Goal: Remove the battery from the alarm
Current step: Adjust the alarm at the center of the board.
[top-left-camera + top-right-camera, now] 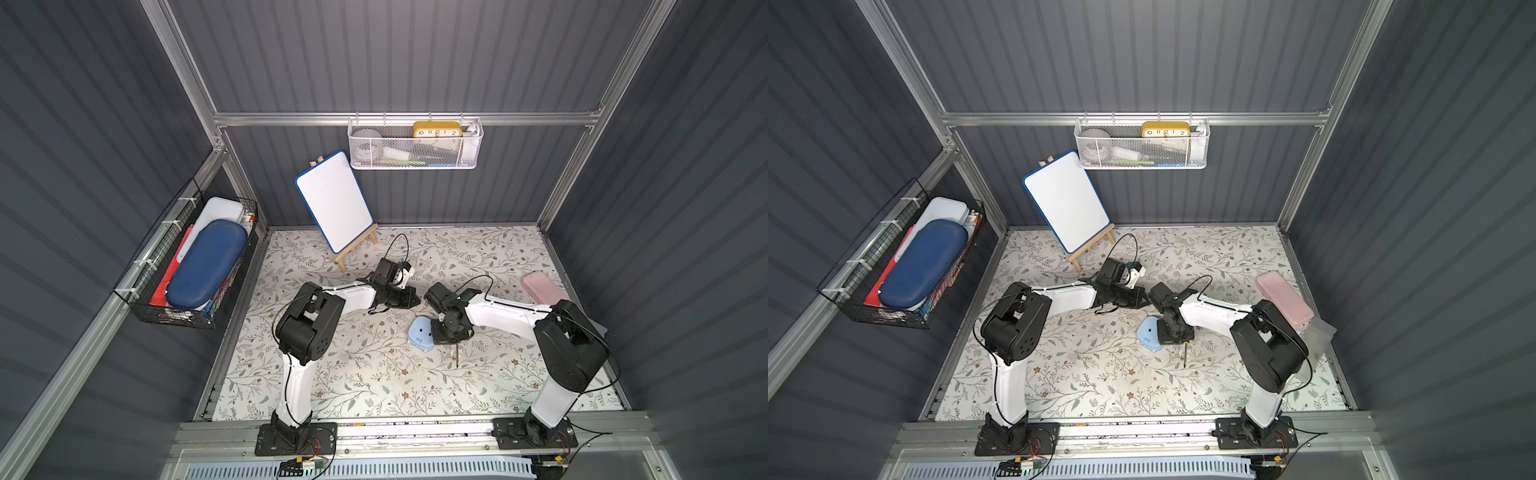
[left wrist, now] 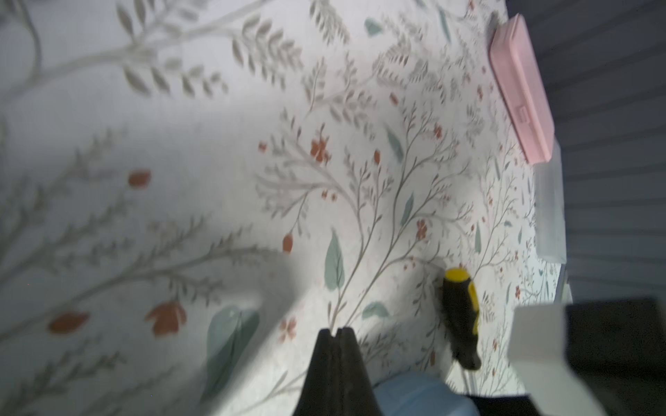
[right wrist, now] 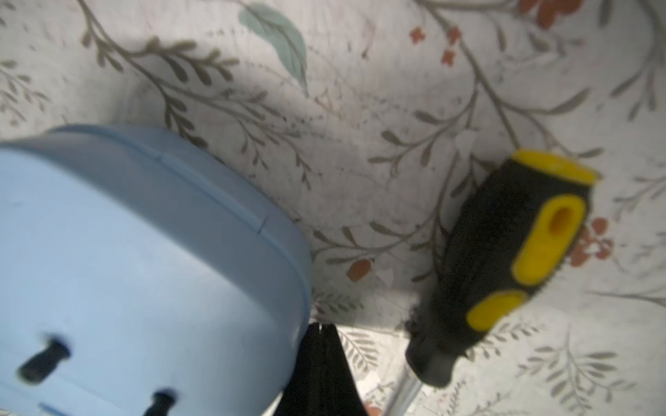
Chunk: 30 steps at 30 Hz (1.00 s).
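In both top views, a white mesh basket [image 1: 415, 160] hangs from the back rail. It holds a yellow clock [image 1: 437, 129] with black numerals beside pale, rounded items too small to identify. A black wire basket [image 1: 137, 286] on the side wall carries a smooth blue oval case [image 1: 205, 266], a white lidded box [image 1: 220, 212] and flat red sheets. A blue-edged whiteboard [image 1: 334, 199] leans on a wooden easel. The bench [image 1: 374, 382] wears a floral cover, and a pink rectangular case [image 1: 544, 286] lies near its far right edge. The alarm [image 1: 422, 334], light-blue plastic with rounded corners, lies back-up near the middle. The right claw [image 1: 444, 337] points down just beside it, and the left claw [image 1: 417, 298] hovers further back.

In the left wrist view, the left claw [image 2: 337, 329] has its dark tapered tips pressed together with nothing between them. Beyond it lie a black-and-yellow screwdriver [image 2: 461, 317], a corner of the alarm [image 2: 414, 394] and the pink case [image 2: 520, 86].

In the right wrist view, the right claw [image 3: 322, 326] is likewise closed and empty, its tips between the alarm's smooth blue back [image 3: 144, 270], which shows two dark slots, and the screwdriver's stubby rubbery handle [image 3: 504, 259].
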{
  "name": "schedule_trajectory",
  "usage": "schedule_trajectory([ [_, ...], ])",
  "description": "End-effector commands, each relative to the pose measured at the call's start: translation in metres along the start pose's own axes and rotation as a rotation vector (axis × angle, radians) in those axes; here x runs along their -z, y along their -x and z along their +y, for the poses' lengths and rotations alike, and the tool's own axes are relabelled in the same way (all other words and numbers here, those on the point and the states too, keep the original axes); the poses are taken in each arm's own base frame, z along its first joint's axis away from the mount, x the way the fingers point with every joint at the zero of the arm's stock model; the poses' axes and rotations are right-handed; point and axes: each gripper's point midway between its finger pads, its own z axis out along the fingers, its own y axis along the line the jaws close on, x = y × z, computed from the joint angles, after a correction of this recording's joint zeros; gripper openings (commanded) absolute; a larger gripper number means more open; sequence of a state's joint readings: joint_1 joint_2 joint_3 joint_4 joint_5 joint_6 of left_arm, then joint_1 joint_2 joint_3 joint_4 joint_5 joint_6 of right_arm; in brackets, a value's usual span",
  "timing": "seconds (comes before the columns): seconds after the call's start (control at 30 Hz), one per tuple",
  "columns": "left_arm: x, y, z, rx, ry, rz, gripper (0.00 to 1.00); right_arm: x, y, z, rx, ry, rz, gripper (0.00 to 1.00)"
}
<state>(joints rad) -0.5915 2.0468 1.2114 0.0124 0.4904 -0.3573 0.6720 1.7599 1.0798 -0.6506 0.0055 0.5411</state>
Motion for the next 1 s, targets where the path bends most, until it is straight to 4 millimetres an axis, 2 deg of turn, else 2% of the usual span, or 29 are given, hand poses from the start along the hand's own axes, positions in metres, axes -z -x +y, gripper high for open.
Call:
schedule_trajectory([
  [0.0, 0.013, -0.019, -0.010, -0.023, -0.033, 0.012, 0.00, 0.007, 0.021, 0.014, 0.009, 0.038, -0.037, 0.00],
  [0.13, 0.026, -0.045, -0.003, -0.004, 0.013, 0.030, 0.00, 0.008, 0.033, 0.024, 0.031, 0.048, -0.044, 0.00],
  [0.4, 0.060, -0.072, -0.010, 0.049, 0.039, -0.001, 0.00, 0.004, 0.050, 0.057, 0.053, 0.151, -0.037, 0.00],
  [0.5, 0.074, -0.087, -0.024, 0.066, -0.001, -0.006, 0.00, 0.014, 0.063, 0.047, 0.050, 0.091, -0.091, 0.00],
  [0.6, 0.084, -0.101, -0.035, 0.068, -0.029, -0.004, 0.00, 0.034, 0.069, 0.026, 0.014, 0.060, -0.129, 0.00],
  [0.7, 0.091, -0.107, -0.035, 0.055, -0.021, -0.013, 0.00, 0.044, 0.043, 0.005, 0.018, 0.027, -0.086, 0.00],
  [0.77, 0.095, -0.104, -0.032, 0.035, 0.022, -0.017, 0.00, 0.040, 0.012, 0.003, 0.014, 0.064, -0.028, 0.00],
  [0.87, 0.104, -0.079, -0.017, 0.047, 0.155, -0.077, 0.00, 0.030, -0.034, 0.003, 0.019, 0.068, 0.040, 0.00],
  [0.97, 0.104, -0.044, -0.010, 0.026, 0.183, -0.116, 0.00, 0.022, -0.063, 0.015, 0.015, 0.107, 0.088, 0.00],
])
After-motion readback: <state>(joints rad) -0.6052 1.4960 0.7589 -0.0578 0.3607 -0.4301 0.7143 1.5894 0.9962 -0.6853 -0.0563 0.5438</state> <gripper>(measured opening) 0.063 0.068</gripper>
